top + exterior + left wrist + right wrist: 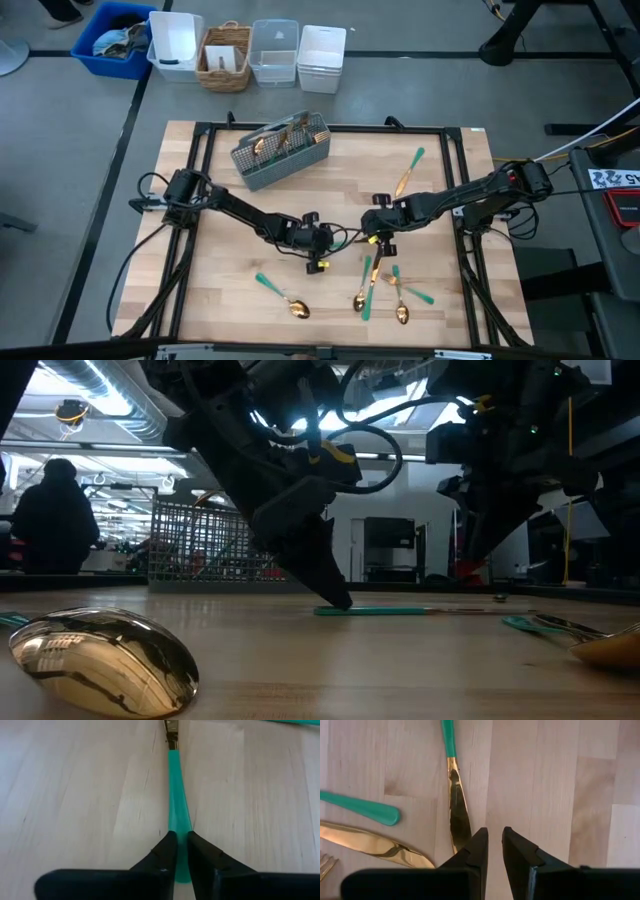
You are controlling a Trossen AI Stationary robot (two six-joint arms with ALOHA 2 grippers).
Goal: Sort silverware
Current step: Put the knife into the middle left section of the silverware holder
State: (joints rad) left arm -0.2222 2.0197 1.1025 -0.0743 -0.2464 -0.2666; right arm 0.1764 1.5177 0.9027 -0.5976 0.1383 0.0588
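Observation:
Gold-headed, teal-handled silverware lies on the wooden table: a spoon (pixel 288 300) near the front, a cluster of four pieces (pixel 385 288) right of centre, and one piece (pixel 408 172) farther back. My left gripper (pixel 322 252) is at the table's middle, down at the surface and shut on the teal handle (pixel 176 790) of one piece. My right gripper (pixel 378 237) hovers just right of it, all but shut with only a slit between its fingertips. It holds nothing and is beside a knife's gold blade (pixel 458 807). My left gripper (pixel 181 837) pinches the free end of the teal handle (pixel 179 822) between its two fingers, which lie along the piece. In the low view a finger (pixel 322 565) slants down to the table. The piece (pixel 400 610) lies flat on the wood, its gold neck (pixel 171 730) pointing away.
A grey mesh caddy (pixel 283 152) with several pieces standing in it sits at the table's far left part. Bins and a basket (pixel 225 58) stand on the floor beyond the far edge. A large gold spoon bowl (pixel 100 660) lies close to the low camera. A person (pixel 52 520) stands in the room behind.

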